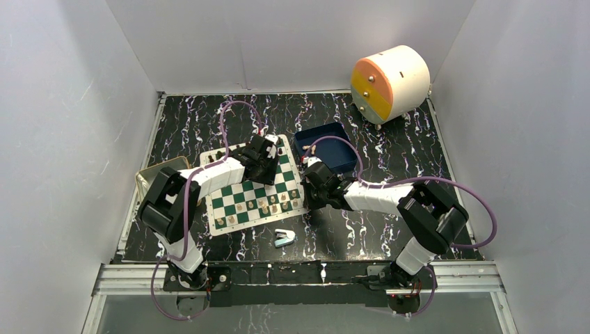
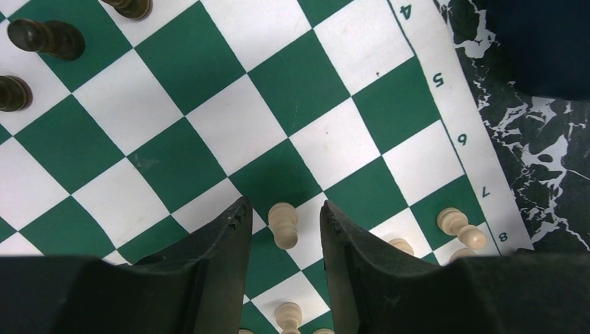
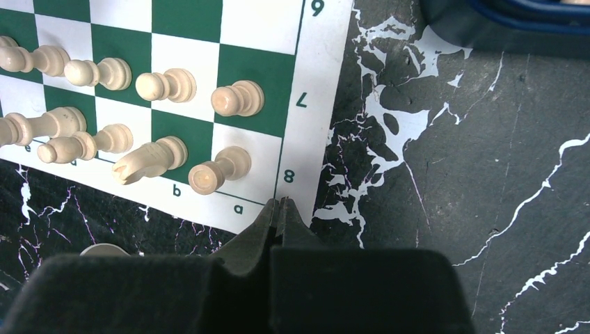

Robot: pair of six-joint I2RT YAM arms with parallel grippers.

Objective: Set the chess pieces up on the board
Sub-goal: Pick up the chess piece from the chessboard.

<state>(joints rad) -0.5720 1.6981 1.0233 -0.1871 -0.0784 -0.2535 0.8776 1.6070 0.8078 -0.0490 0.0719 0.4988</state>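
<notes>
The green and white board (image 1: 245, 188) lies at the table's middle left. Light tan chess pieces (image 1: 263, 207) stand in rows along its near edge, and a few dark ones (image 1: 220, 156) at its far left edge. My left gripper (image 1: 268, 156) hangs over the board's far right part. In the left wrist view it (image 2: 285, 204) is open, with a light pawn (image 2: 283, 225) standing on the board (image 2: 209, 132) between its fingers, untouched. My right gripper (image 1: 308, 195) is shut and empty, its tips (image 3: 282, 204) over the board's white corner (image 3: 327, 69) beside a tan rook (image 3: 214, 171).
A dark blue tray (image 1: 327, 145) sits just beyond the board's right side. A small light-blue stapler-like object (image 1: 284, 238) lies in front of the board. A white and orange cylinder (image 1: 389, 82) lies at the back right. A tan tray (image 1: 154, 173) sits left of the board.
</notes>
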